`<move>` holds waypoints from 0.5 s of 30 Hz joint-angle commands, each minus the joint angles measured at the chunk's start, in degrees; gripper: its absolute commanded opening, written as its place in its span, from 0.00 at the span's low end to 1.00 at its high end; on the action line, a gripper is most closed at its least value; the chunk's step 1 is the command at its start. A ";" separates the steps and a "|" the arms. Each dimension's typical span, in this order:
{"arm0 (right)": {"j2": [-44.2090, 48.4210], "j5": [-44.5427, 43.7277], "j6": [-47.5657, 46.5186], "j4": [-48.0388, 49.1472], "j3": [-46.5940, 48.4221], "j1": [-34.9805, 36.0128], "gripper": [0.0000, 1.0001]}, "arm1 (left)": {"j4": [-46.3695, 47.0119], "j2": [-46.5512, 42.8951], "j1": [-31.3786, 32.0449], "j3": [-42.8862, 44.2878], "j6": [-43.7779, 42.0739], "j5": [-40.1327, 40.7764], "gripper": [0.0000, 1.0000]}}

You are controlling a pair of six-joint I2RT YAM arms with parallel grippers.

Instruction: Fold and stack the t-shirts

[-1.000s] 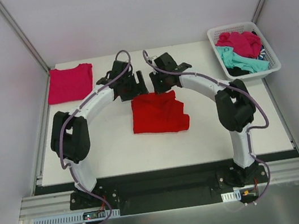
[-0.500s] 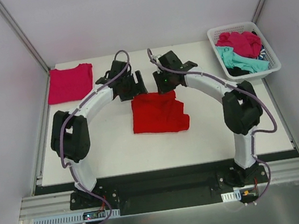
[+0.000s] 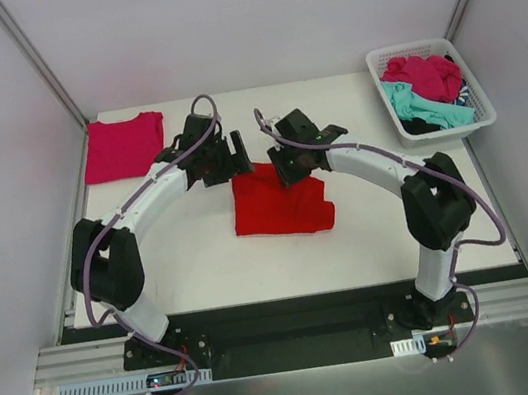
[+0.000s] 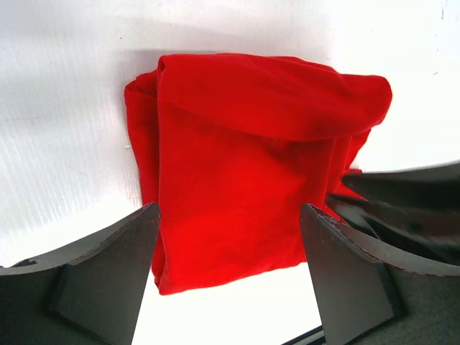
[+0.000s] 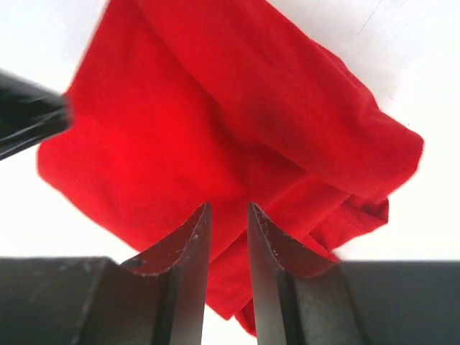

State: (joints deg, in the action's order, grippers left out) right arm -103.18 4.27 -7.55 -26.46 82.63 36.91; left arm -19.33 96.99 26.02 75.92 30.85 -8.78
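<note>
The left pincer [image 4: 230, 208] is hovering wide open and empty over the folded red t-shirt [image 3: 281, 205], which is lying mid-surface [image 3: 203, 258]. The right pincer [image 5: 228, 208] is hanging narrowly parted over it; it is not gripping cloth.

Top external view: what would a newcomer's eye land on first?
The bright red t-shirt, folded at the table centre, with the left fingers and right fingers poised at its far edge. Then the magenta-pink t-shirt flat at the far left corner and the white basket heaped with shirts at far right.
</note>
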 commanded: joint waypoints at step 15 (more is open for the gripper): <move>-15.84 1.70 -1.32 -1.75 17.74 -3.68 0.25 | -2.46 -7.17 -0.53 -2.00 0.17 1.30 0.78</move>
State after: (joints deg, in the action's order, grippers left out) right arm -121.03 5.37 -7.81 -26.92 96.60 33.78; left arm -20.21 92.44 25.78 74.17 30.87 -8.45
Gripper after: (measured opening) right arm 0.249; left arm 0.781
